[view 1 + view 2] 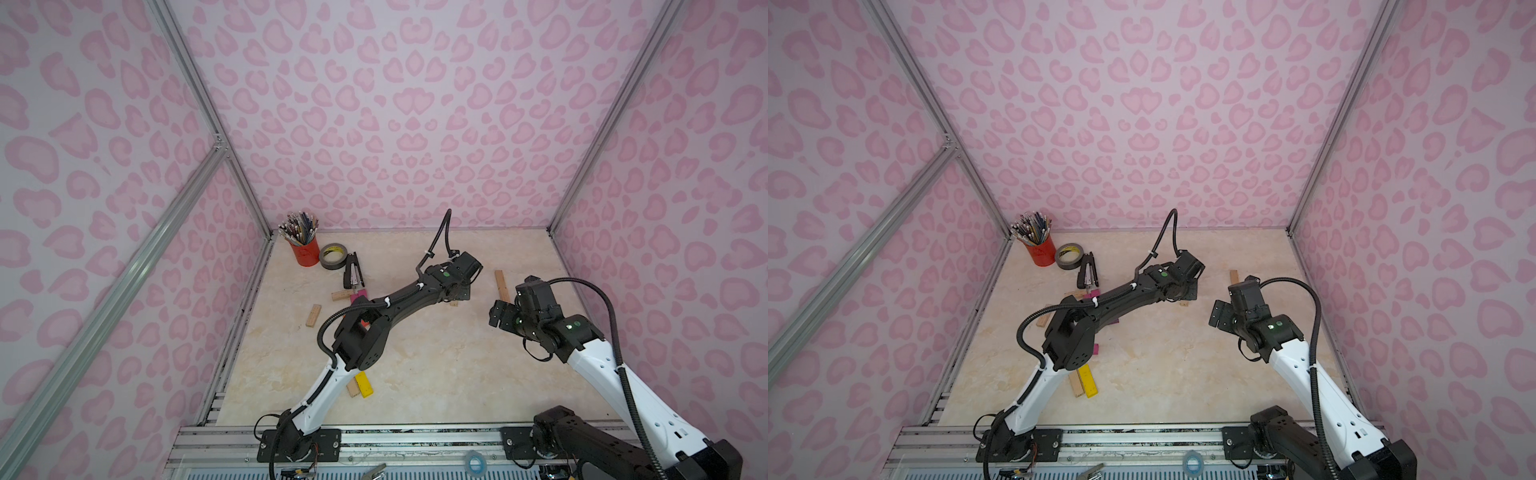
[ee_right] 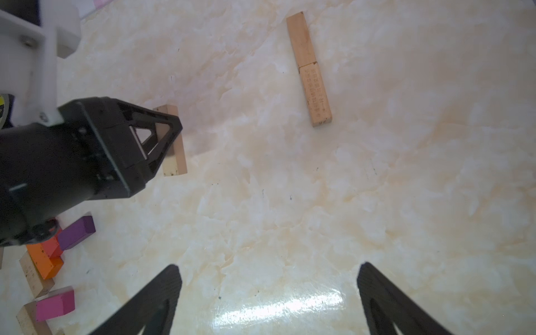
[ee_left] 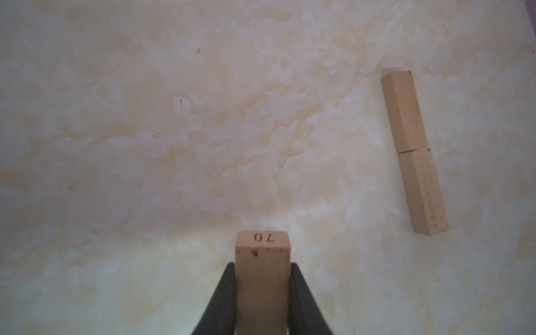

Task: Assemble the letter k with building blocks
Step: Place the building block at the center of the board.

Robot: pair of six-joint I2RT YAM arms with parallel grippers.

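**Left gripper**: clamped on a plain wood block whose end, stamped 70, sticks out past the fingertips. It hangs over the middle of the worktop, toward the far edge. The block is clear of the surface.

**Right gripper**: jaws wide apart with nothing between them, over the right half of the worktop.

**Wood pair**: two plain blocks lying flat end to end and touching, near the right edge, well apart from the held block.

**Loose blocks, left half:** a wood bar lies near the left edge. A yellow block lies just beside another wood one under the left arm, toward the near edge. The right wrist view shows a purple block and an orange block clustered together.

**Far left corner:** pencil cup, tape roll and stapler.
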